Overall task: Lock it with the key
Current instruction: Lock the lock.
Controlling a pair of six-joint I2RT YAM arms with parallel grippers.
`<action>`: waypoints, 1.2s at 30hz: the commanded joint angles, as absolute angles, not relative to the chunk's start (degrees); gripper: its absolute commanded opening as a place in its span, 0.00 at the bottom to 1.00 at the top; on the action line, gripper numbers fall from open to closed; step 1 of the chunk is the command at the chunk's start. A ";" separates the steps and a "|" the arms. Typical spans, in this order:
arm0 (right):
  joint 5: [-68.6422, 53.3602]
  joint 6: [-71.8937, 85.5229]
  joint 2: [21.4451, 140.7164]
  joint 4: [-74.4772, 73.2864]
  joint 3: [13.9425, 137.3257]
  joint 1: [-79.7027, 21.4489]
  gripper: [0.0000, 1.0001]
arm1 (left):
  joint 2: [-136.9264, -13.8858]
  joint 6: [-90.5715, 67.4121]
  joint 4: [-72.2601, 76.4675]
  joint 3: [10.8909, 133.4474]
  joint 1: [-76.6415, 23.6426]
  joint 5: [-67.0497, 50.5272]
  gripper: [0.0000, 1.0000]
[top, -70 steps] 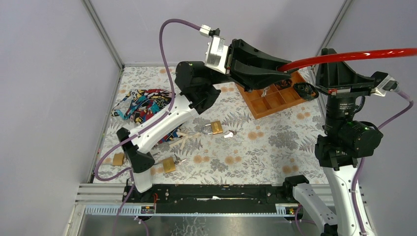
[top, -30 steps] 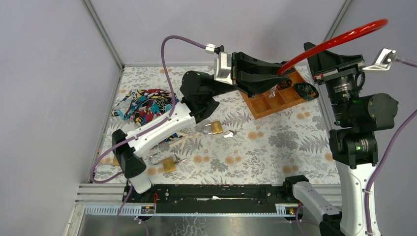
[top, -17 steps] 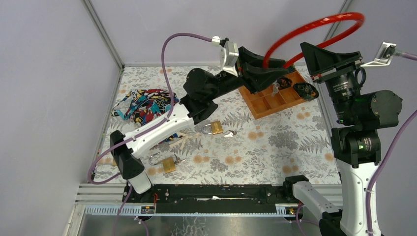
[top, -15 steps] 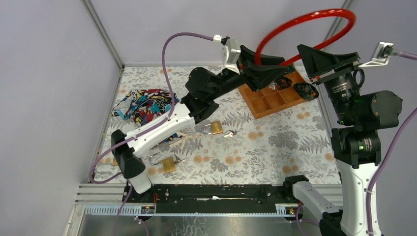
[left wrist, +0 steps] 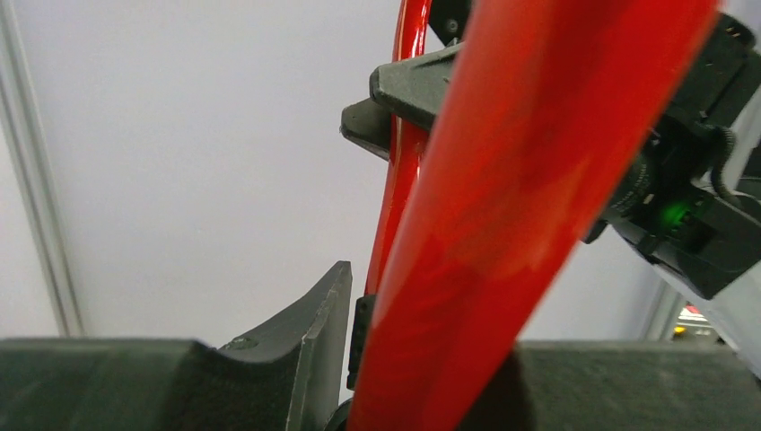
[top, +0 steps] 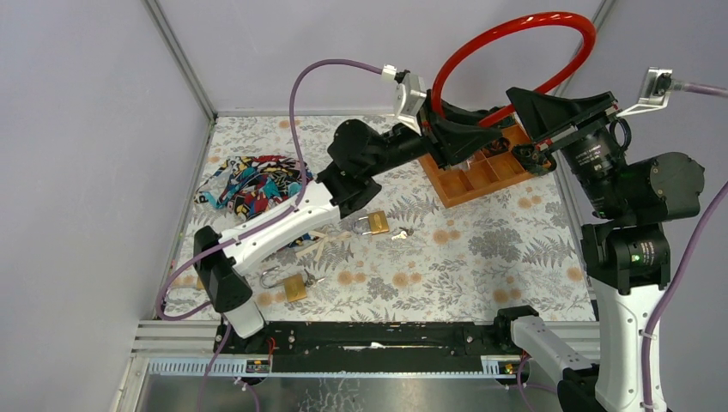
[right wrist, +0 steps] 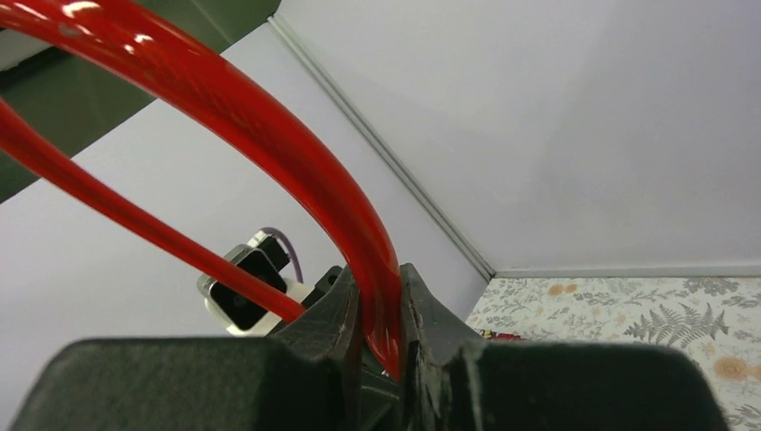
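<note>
A flat table (top: 481, 257) under a fern-and-flower printed cover fills the lower centre of the top view. Above its far right part, a glossy red cable (top: 515, 21) arches in a smooth, round loop against the pale wall, held in the air by both arms.

The left gripper (top: 494, 116), matte black and wedge-shaped, reaches up from centre frame. In its wrist view the thick red tube runs between the two fingers (left wrist: 305, 341) and fills the gap, so they appear to be pinching it. The right gripper (top: 522, 99) comes in from the lower right. Its fingers (right wrist: 336, 310) are pressed tight on the cable, which curves away to the upper left of that view.

Under the grippers lies an orange-brown wooden tray (top: 481, 176) with square compartments. A crumpled, many-coloured cloth (top: 249, 184) lies at the left.

Near the table's centre rests a brass padlock (top: 375, 224) with a small silvery key (top: 400, 233) just to its right. Another brass padlock (top: 294, 287) lies lower left.
</note>
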State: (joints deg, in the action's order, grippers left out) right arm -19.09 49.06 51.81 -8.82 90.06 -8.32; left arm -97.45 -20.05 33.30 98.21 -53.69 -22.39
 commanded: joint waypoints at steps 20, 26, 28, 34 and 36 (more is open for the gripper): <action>-35.48 13.47 38.35 -4.17 78.15 -9.93 0.98 | -98.81 -44.79 27.80 114.74 -44.87 -25.94 0.00; -39.41 -1.49 43.30 4.59 74.68 -9.93 0.89 | -96.05 -44.93 28.00 110.90 -43.07 -24.52 0.00; -41.18 5.14 48.40 3.62 79.89 -9.93 0.92 | -94.88 -43.90 29.15 109.31 -42.35 -24.97 0.00; -46.72 24.57 52.01 20.19 77.13 -9.93 0.93 | -91.08 -44.00 30.79 105.53 -38.33 -25.26 0.00; -48.45 38.91 54.98 28.19 76.88 -9.98 0.92 | -89.83 -42.27 33.32 103.17 -37.76 -26.17 0.00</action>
State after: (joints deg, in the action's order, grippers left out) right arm -43.57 15.79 53.74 7.97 77.89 -9.69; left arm -93.91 -44.01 26.22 105.47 -39.55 -25.78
